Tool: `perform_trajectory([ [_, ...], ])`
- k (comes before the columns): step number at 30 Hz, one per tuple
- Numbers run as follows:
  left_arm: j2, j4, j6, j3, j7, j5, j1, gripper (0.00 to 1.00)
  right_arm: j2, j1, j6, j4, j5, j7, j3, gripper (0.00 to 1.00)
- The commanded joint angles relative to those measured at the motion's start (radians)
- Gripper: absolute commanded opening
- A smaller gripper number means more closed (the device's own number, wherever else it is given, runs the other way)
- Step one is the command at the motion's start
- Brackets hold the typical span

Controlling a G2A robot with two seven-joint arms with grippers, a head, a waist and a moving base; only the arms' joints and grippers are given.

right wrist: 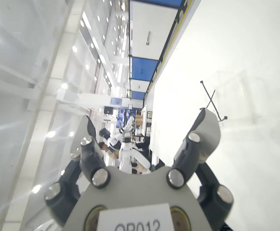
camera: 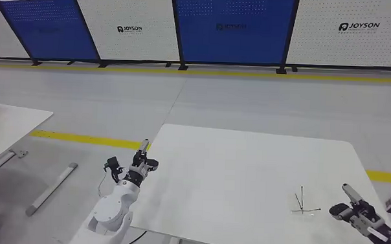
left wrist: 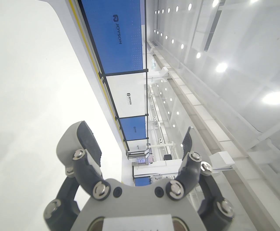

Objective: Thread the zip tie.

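Toward the near right corner of the counter [camera: 246,162], the zip tie [camera: 301,202] lies flat. I see thin black strips crossing one another, with a small square head at one end; I can't say how many strips there are. My right end effector [right wrist: 146,116] sits just right of it, jaws wide apart and empty. The left end effector [left wrist: 137,131] is at the counter's left edge, well apart from it, equally wide and empty. My worry is that strips this thin and flat could slip out of a pinch, or I could grab two crossed ones together.
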Motion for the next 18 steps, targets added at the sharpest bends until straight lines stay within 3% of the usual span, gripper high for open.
perform_trajectory([
  [1,0.000,0.000,0.000,0.000,0.000,0.000,0.000,1.00,0.010,0.035,0.032,0.013,-0.031,0.099,0.001,1.00],
  [4,0.000,0.000,0.000,0.000,0.000,0.000,0.000,1.00,0.025,0.104,0.076,0.046,-0.088,0.200,-0.018,1.00],
  [9,0.000,0.000,0.000,0.000,0.000,0.000,0.000,1.00,0.048,0.261,0.151,0.164,-0.149,0.371,-0.072,1.00],
  [18,0.000,0.000,0.000,0.000,0.000,0.000,0.000,1.00,0.048,0.261,0.151,0.164,-0.149,0.371,-0.072,1.00],
])
